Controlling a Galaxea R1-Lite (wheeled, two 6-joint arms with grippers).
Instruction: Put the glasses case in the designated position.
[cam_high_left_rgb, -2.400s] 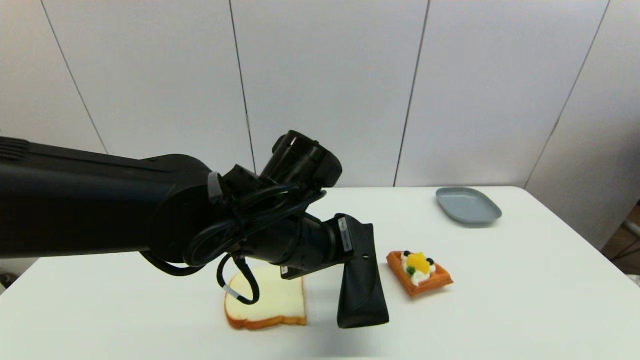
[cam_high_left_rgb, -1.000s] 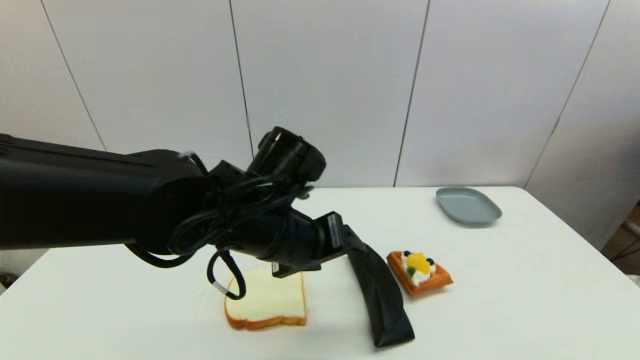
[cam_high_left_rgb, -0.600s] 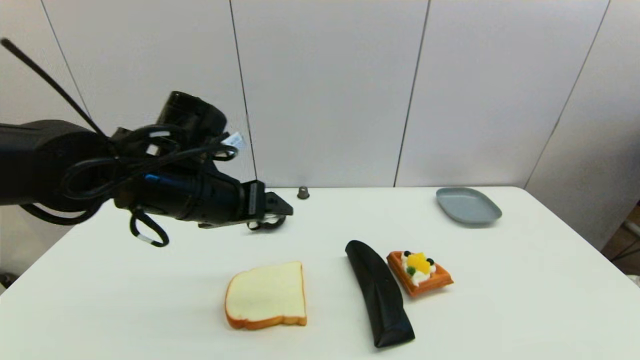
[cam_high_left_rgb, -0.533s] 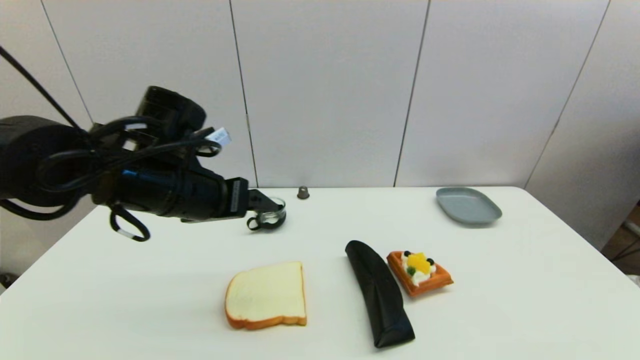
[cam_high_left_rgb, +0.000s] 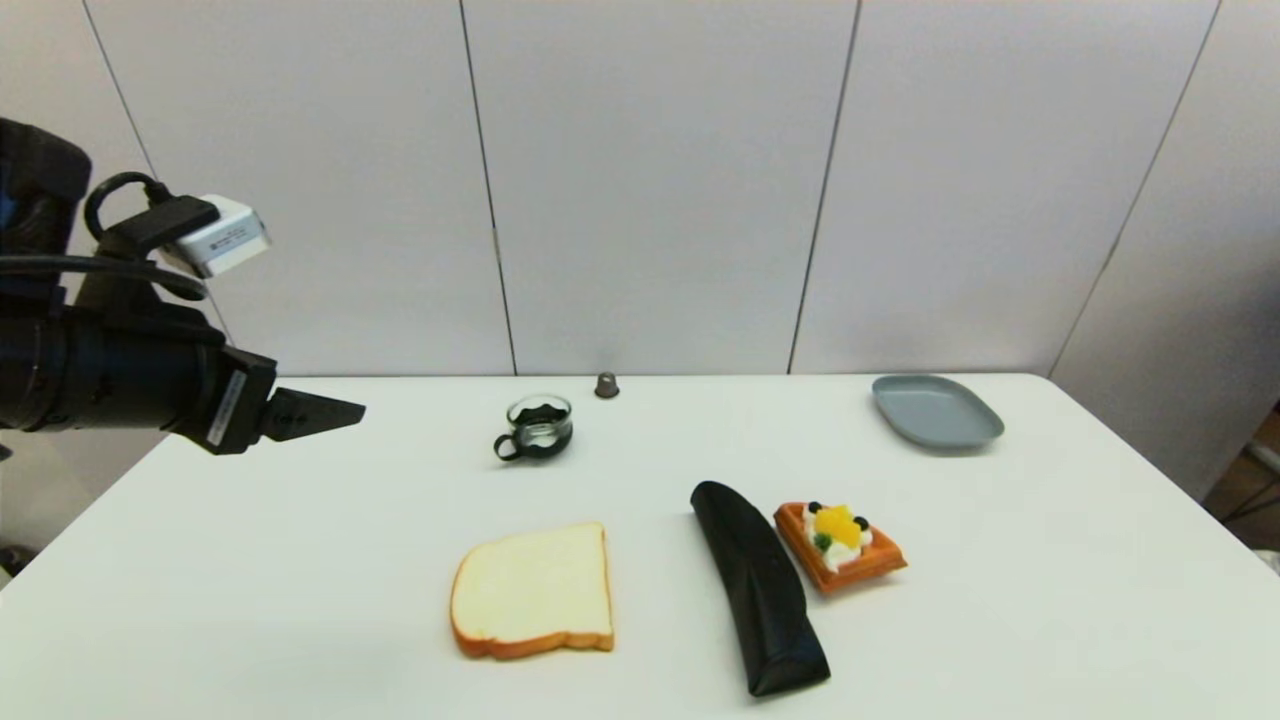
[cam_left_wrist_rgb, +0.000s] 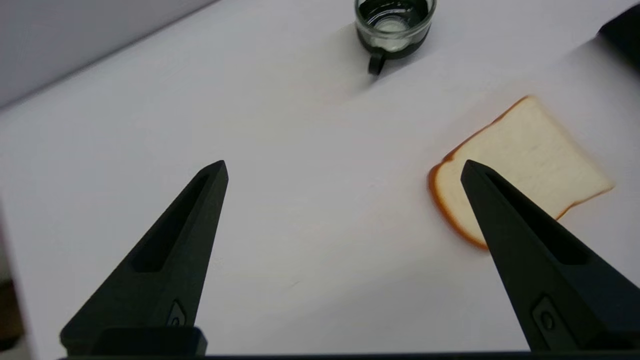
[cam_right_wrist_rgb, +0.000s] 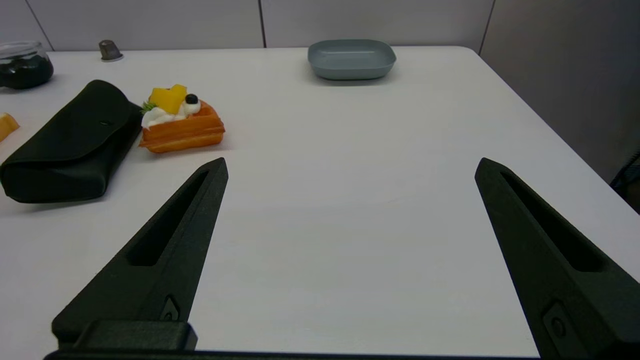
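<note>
left wrist view: left gripper (cam_left_wrist_rgb: 345, 167) jaws wide apart, holding nothing.

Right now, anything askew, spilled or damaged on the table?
Nothing stands out. The glasses case lies flat and closed between the bread slice and the waffle, close beside the waffle. No spills or damage visible.

The left arm reaches in from 9 o'clock, held level above the table. The left gripper (cam_left_wrist_rgb: 344, 170) has its fingers wide apart and holds nothing. The right gripper (cam_right_wrist_rgb: 350, 167), probably parked low at 4 o'clock, is also spread wide and empty.
</note>
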